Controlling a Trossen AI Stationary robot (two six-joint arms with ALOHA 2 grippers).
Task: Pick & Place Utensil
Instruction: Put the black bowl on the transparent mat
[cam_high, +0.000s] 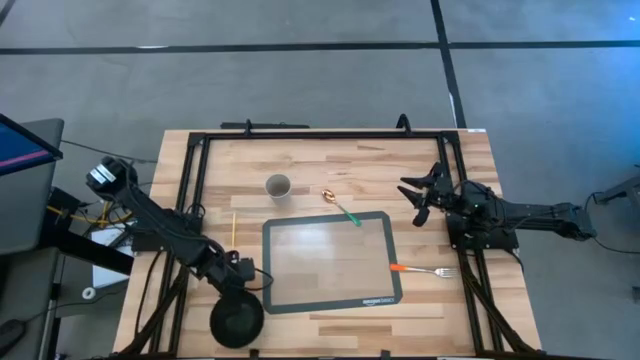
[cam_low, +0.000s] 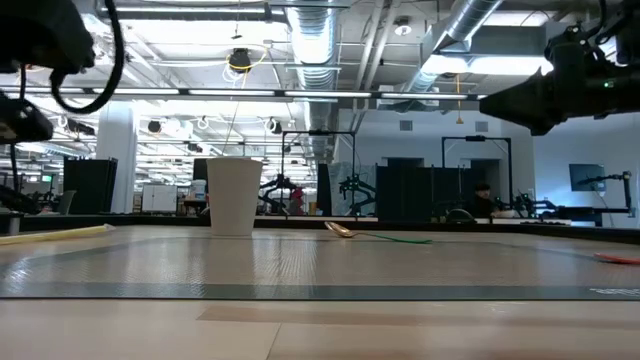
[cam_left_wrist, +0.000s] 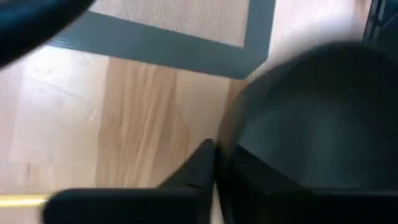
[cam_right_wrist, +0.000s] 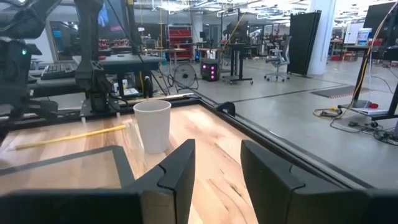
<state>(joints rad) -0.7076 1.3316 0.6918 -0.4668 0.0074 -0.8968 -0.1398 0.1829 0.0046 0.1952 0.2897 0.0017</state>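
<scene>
A spoon (cam_high: 340, 206) with a gold bowl and a green handle lies at the far edge of the grey mat (cam_high: 330, 262), its handle end on the mat. A fork (cam_high: 422, 269) with an orange handle lies off the mat's right edge. A yellow stick (cam_high: 234, 228) lies left of the mat. My left gripper (cam_high: 243, 283) sits at the far rim of the black bowl (cam_high: 237, 316), which fills much of the left wrist view (cam_left_wrist: 311, 124). My right gripper (cam_high: 420, 200) hovers open above the table's right side and faces the white cup (cam_right_wrist: 152, 126).
The white cup (cam_high: 278, 186) stands upright beyond the mat's far left corner. A black frame (cam_high: 320, 135) runs around the table's edges. Bare wood lies between the mat and the near edge (cam_high: 400, 325).
</scene>
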